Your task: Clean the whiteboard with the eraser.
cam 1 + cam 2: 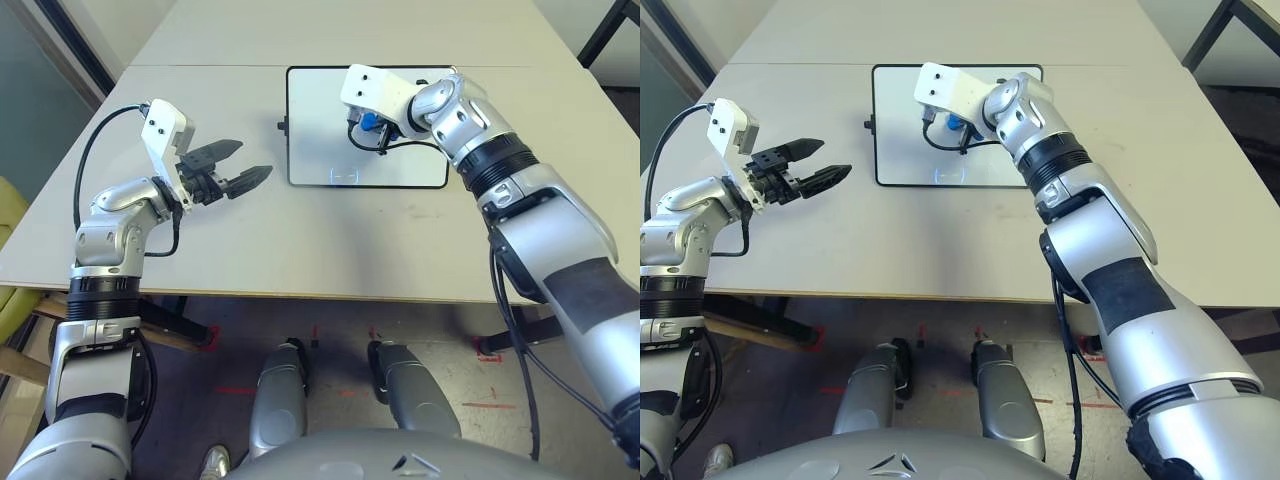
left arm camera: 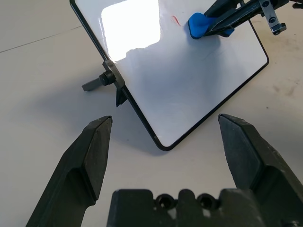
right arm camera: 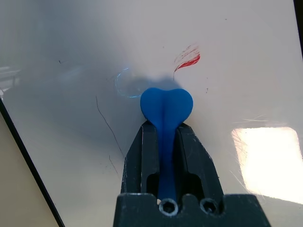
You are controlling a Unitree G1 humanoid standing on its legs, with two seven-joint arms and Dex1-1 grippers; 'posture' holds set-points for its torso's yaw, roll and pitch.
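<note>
Where the pale bench (image 1: 330,240) runs wide and bare, the whiteboard (image 1: 320,150) lies flat toward its far side, well back from the near edge. A dark floor shows below that edge. The right end effector (image 3: 166,142) pinches the blue eraser (image 3: 166,106) and holds it on the board, just beside a short red mark (image 3: 188,60). The left end effector (image 2: 165,137) hovers spread, off the board's left edge near its small black knob (image 2: 102,80).

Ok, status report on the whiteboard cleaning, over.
Right gripper shut on small blue bone-shaped eraser, over the black-framed white board. Left gripper open, beside the board. Red smear remains. Nothing in the way.
</note>
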